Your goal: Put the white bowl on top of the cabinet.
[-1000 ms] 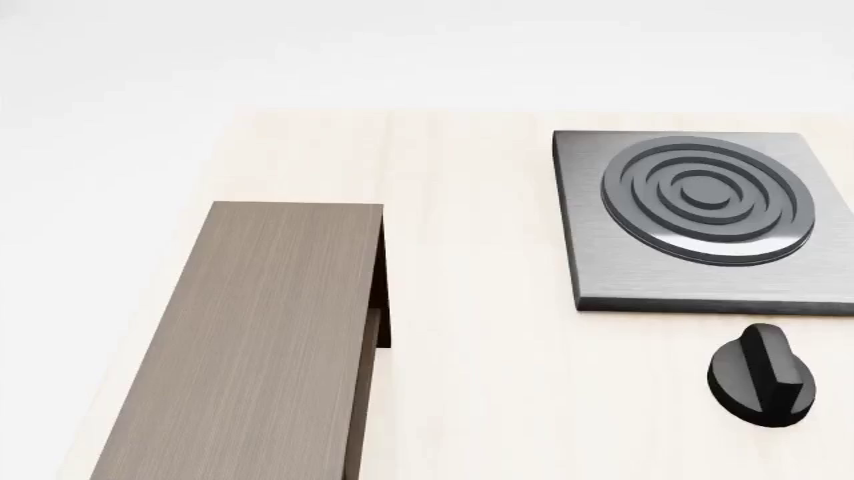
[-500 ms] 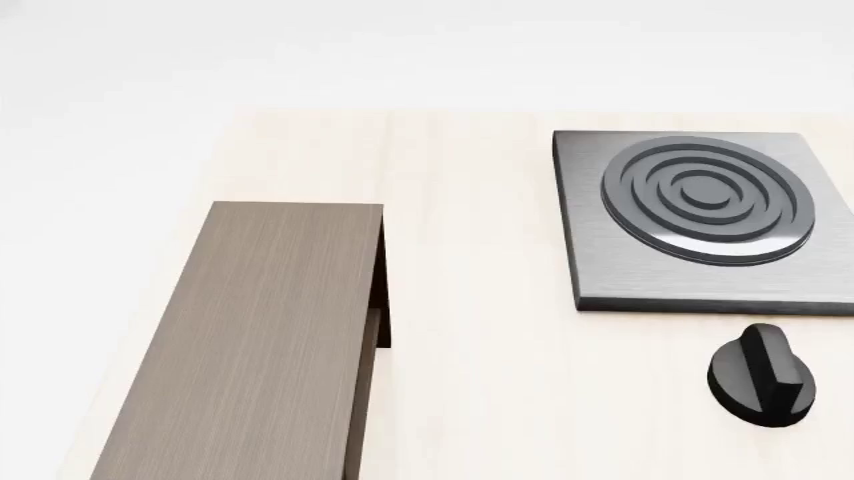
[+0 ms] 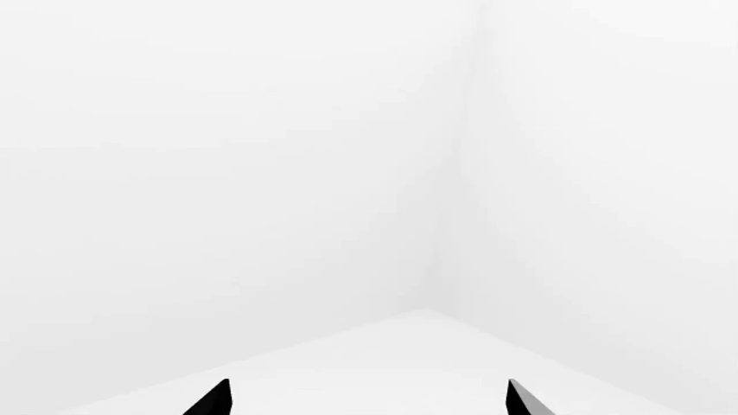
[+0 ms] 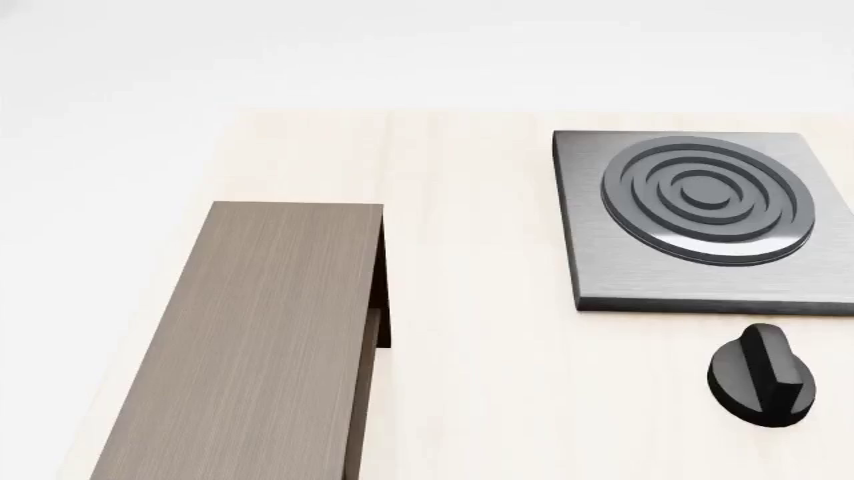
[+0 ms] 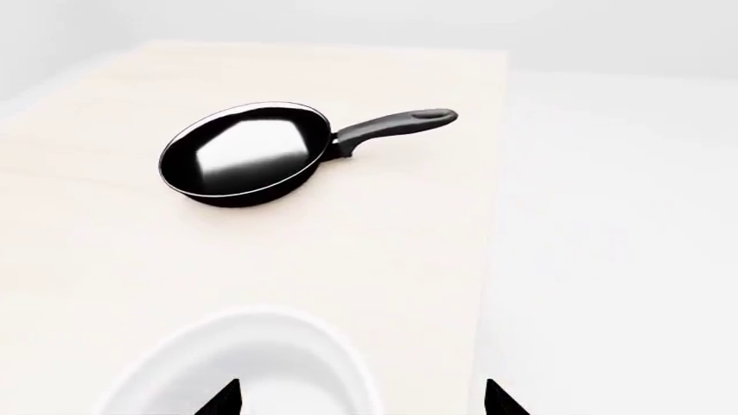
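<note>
The cabinet (image 4: 254,340), long and dark brown with a flat bare top, lies on the left part of the light wood table (image 4: 481,400) in the head view. The white bowl (image 5: 248,367) shows only in the right wrist view, standing on the table just under my right gripper (image 5: 363,399). That gripper is open, with one fingertip (image 5: 223,399) over the bowl's mouth and the other beyond its rim. My left gripper (image 3: 365,399) is open too, facing bare white walls with nothing between its fingers. Neither gripper appears in the head view.
A square grey stove plate (image 4: 701,220) with round rings sits at the table's far right, a black knob (image 4: 763,388) in front of it. A black frying pan (image 5: 248,156) with its handle lies beyond the bowl, near the table's edge (image 5: 493,216).
</note>
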### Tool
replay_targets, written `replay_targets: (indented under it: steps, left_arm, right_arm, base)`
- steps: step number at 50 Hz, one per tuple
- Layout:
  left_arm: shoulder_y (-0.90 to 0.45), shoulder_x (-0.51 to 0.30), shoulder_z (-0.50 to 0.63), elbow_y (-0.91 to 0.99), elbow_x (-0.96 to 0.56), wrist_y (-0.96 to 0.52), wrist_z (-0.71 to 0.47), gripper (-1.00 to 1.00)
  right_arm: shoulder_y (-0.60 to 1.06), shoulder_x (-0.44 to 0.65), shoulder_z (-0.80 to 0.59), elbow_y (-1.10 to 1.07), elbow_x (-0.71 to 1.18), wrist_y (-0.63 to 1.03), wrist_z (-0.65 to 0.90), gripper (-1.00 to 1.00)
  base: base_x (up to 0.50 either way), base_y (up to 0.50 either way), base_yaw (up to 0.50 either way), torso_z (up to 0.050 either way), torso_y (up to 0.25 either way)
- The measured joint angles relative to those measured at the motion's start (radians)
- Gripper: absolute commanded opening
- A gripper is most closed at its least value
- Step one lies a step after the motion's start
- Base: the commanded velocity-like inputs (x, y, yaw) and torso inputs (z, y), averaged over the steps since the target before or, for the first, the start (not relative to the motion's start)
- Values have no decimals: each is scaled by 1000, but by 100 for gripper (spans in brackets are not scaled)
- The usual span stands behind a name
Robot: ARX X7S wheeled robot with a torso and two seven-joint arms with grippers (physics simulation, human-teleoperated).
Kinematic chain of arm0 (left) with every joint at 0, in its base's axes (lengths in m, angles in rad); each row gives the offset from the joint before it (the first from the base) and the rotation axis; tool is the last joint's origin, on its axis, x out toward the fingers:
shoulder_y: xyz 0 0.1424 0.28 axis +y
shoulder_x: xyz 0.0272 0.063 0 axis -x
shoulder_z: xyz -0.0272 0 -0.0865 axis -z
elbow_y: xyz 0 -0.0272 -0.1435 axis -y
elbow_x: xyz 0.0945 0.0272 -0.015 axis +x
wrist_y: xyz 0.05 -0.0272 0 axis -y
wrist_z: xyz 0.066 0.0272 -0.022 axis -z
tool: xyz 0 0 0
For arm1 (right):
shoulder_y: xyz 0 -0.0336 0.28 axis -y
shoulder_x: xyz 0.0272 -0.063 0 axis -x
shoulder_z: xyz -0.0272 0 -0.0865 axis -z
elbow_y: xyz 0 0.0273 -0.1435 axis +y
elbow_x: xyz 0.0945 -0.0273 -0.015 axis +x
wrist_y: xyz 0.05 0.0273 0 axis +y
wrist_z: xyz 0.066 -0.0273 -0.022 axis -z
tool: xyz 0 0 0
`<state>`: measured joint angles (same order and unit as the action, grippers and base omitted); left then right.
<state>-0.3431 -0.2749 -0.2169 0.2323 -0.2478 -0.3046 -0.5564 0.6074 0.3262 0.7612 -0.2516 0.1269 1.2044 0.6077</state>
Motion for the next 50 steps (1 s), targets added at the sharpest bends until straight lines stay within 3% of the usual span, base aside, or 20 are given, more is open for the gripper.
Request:
replay_targets:
  steps: [50]
  left_arm:
    - [3, -11, 11, -2, -9, 3, -13, 100]
  right_arm:
    - [-15, -3, 11, 231, -4, -148, -15, 100]
  base:
    - [0, 0, 0, 0, 0]
